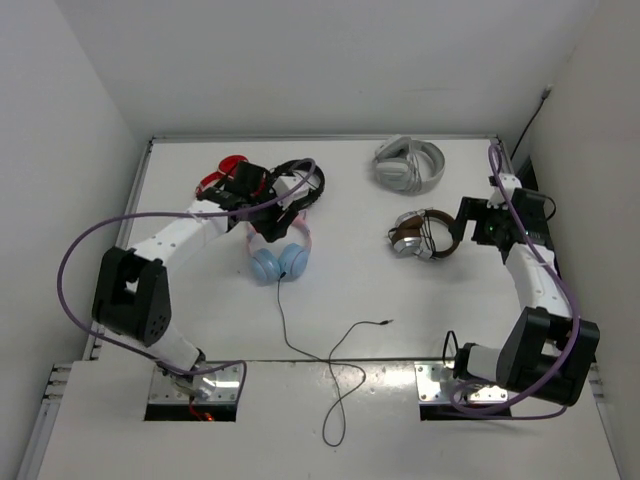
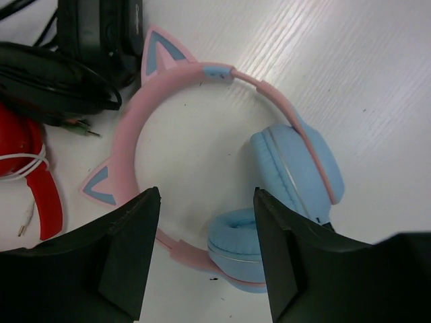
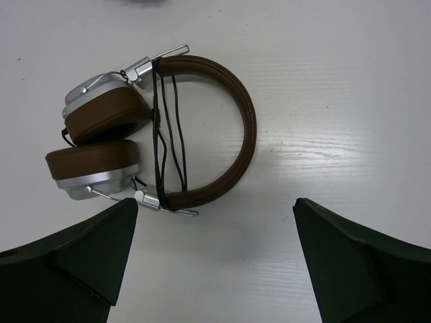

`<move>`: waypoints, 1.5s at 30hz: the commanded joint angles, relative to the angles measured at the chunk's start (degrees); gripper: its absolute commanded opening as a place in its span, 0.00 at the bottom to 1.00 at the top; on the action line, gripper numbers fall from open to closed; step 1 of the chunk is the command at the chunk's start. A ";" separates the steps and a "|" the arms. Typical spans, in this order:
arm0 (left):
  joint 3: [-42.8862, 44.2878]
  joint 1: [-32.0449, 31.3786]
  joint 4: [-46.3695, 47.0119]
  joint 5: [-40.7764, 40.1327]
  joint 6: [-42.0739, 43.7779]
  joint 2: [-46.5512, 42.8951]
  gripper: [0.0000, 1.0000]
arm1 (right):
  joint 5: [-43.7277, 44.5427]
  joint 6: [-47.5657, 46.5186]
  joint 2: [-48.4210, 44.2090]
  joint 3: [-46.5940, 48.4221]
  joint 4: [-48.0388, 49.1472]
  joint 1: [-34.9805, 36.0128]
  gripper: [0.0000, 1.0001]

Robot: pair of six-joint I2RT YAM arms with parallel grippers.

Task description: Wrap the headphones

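Readable text, labels, brands, numbers, signs: none. Nothing legible on headphones (image 2: 126,138) in any view.

White links (image 1: 182,234), black joints (image 1: 130,295), looping purple cables (image 1: 62,266), dark left claw (image 2: 205,194)

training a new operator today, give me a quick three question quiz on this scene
1. True or false: the cable of the cat-ear headphones is already wrapped around them.
2. The right gripper hangs open over which? A the red pair, B the brown pair, C the grey pair.
3. Fill in: the ear cups under the left gripper are light ____.
Key: 1 false, it trails loose; 2 B; 3 blue.
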 commanded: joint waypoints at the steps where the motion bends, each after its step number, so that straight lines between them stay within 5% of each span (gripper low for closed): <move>1: 1.60 0.62 0.06 -1.22 4.58 2.76 0.63 | -0.38 0.97 -2.11 -0.28 -0.28 0.25 1.00; 23: 7.22 8.09 4.37 -4.65 5.73 15.77 0.73 | 0.14 2.12 -2.64 -1.33 -0.81 1.92 1.00; 45: 10.57 7.57 3.84 -1.13 9.33 21.75 0.74 | -1.09 2.12 -1.58 -2.92 -0.28 -0.37 1.00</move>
